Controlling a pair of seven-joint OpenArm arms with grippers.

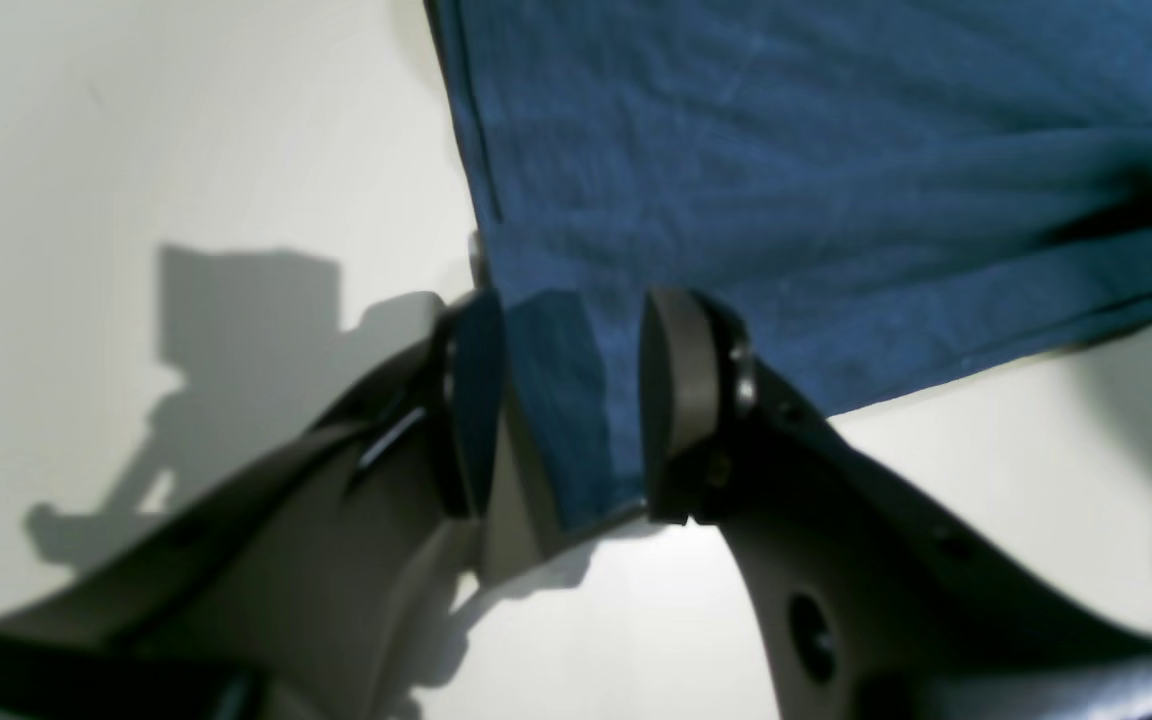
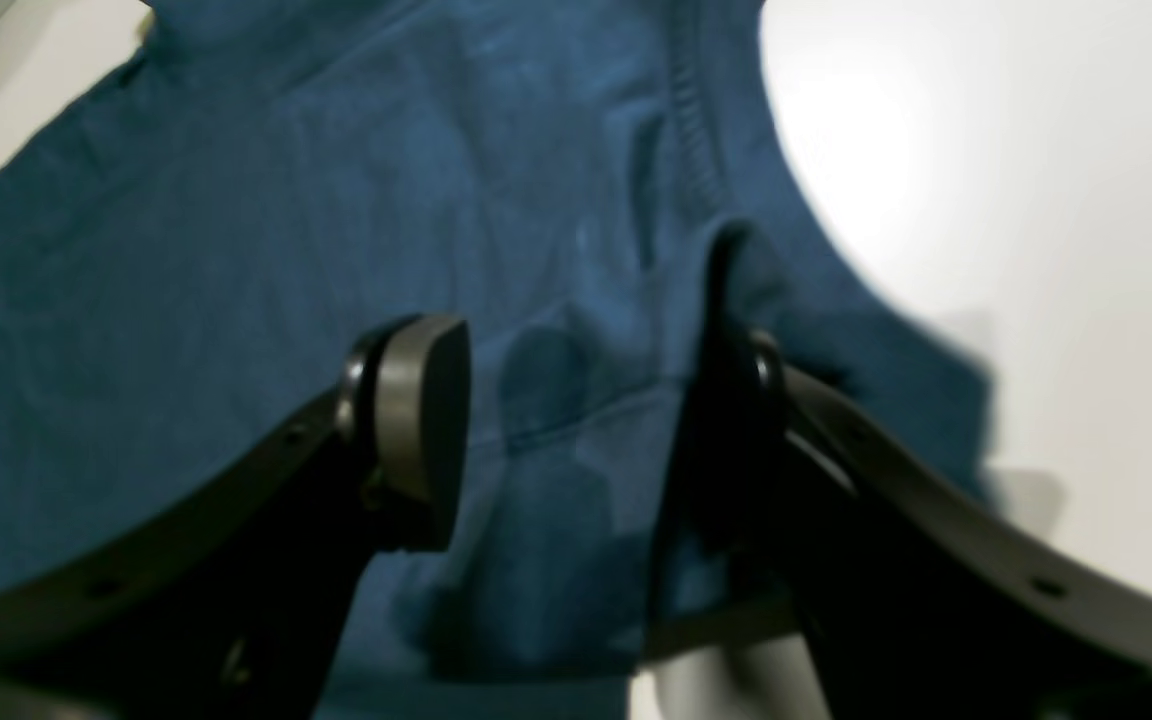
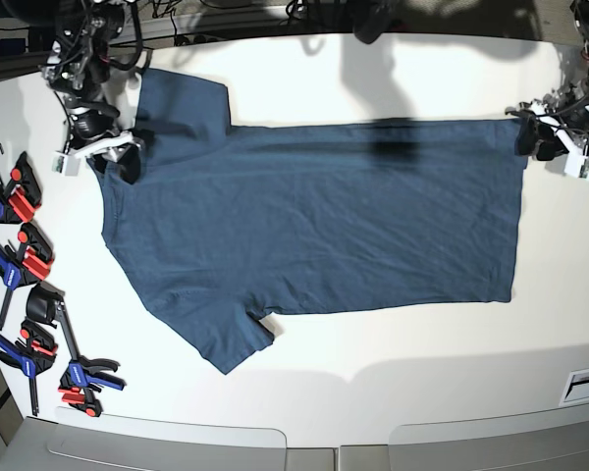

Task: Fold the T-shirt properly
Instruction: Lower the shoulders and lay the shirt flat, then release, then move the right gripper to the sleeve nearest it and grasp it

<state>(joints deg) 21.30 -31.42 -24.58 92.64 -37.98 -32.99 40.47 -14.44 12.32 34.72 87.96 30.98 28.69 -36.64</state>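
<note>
T-shirt (image 3: 314, 221) lies on the white table (image 3: 393, 378) with its far side folded over in a strip, neck end toward the base view's left, hem toward its right, one sleeve pointing to the far edge and the other to the near edge; fabric is dark blue, lightly wrinkled, no print visible. Left gripper (image 1: 561, 400) sits at the far hem corner, at the base view's right. In the left wrist view its jaws stand apart, with the corner of the shirt lying in the gap between the two pads (image 1: 676, 385); a clear gap shows on the side of the lighter pad, and contact on the other side cannot be made out. Right gripper (image 2: 576, 420) sits at the collar and shoulder area, at the base view's left. In the right wrist view its jaws are spread wide over the fabric, a stitched seam running up between them; cloth is folded and bunched against the dark finger on that view's right, but the picture is blurred, so whether any fabric is pinched there cannot be told. Several blue, red and black clamps (image 3: 25, 260) lie along the table's left margin in the base view, well apart from the shirt. A white label (image 3: 586, 385) with dark marks sits near the lower right corner; its writing is too small to read.
</note>
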